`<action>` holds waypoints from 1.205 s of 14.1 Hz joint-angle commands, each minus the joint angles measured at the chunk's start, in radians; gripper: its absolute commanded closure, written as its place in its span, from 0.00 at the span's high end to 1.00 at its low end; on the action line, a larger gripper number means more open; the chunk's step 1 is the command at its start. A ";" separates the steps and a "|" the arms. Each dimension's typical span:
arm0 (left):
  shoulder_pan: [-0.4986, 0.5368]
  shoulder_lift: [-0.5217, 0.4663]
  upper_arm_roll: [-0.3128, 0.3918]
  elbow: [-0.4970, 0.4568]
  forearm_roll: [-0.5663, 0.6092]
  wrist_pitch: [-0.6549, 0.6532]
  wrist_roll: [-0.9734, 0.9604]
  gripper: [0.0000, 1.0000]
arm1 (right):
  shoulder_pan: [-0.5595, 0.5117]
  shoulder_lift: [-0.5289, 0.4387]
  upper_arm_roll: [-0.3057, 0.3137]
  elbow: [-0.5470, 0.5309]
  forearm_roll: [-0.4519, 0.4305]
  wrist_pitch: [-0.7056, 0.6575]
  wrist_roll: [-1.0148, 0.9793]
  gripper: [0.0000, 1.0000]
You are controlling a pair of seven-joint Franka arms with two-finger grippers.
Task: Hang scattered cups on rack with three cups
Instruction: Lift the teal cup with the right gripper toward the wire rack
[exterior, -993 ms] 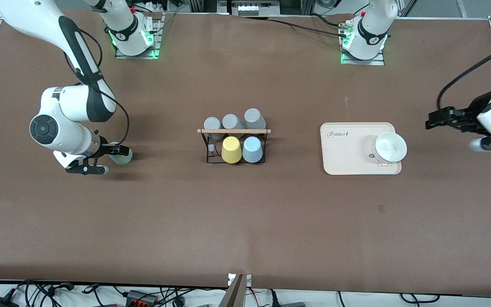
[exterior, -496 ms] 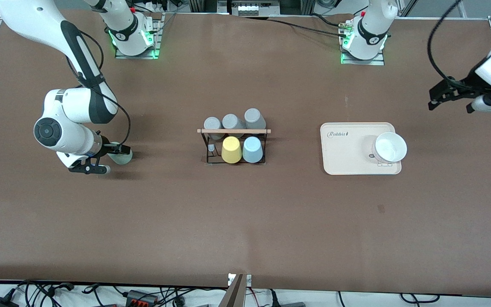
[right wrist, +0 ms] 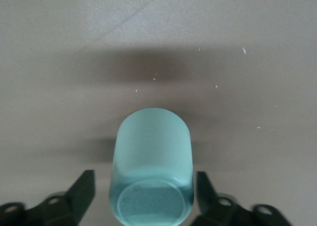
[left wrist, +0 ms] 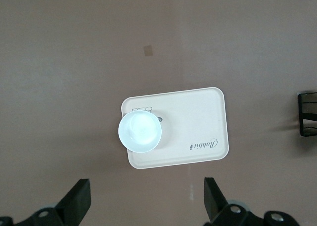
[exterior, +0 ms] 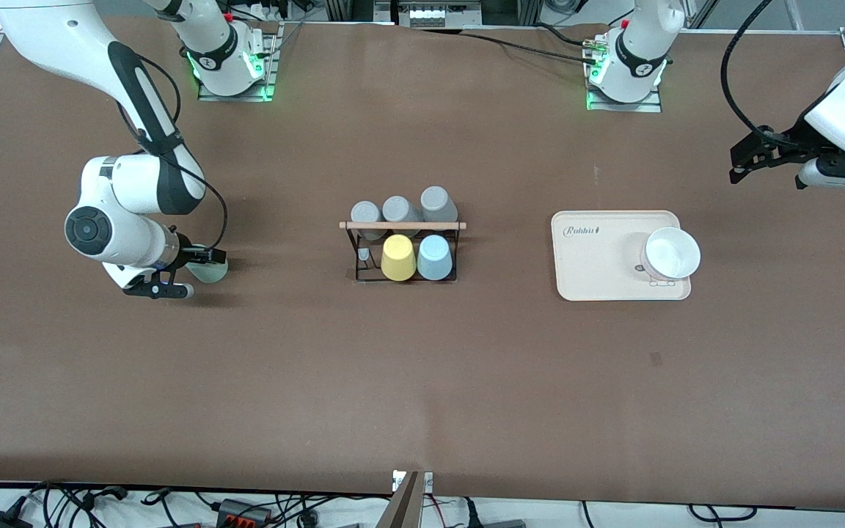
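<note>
Mint green cup stands upside down on the surface toward the right arm's end, apparently not yet gripped, between the spread fingers of the right hand; next close, lift, carry to the rack; the left hand waits open above the surface near the beige tray.

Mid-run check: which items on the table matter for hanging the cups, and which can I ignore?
Belongs to the job:
mint green cup, standing between the open fingers of the right gripper
light blue cup, on the rack
rack
yellow cup and grey cups at the rack

Just lying about:
beige tray with a white bowl
left gripper, open, waiting
</note>
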 commanded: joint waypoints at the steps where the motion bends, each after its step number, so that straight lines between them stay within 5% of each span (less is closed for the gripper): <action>1: 0.012 0.011 -0.014 0.032 0.018 -0.031 -0.001 1.00 | -0.007 -0.003 0.002 0.000 -0.011 0.002 0.003 0.42; 5: 0.006 0.011 -0.016 0.044 0.017 -0.031 -0.001 1.00 | 0.002 -0.037 0.007 0.083 -0.011 -0.088 -0.010 0.29; 10: 0.001 0.037 -0.017 0.087 0.020 -0.031 -0.001 1.00 | 0.080 0.004 0.011 0.445 0.002 -0.419 -0.007 0.29; 17: 0.000 0.056 -0.017 0.113 0.021 -0.037 0.002 1.00 | 0.266 0.047 0.010 0.628 0.023 -0.449 0.036 0.28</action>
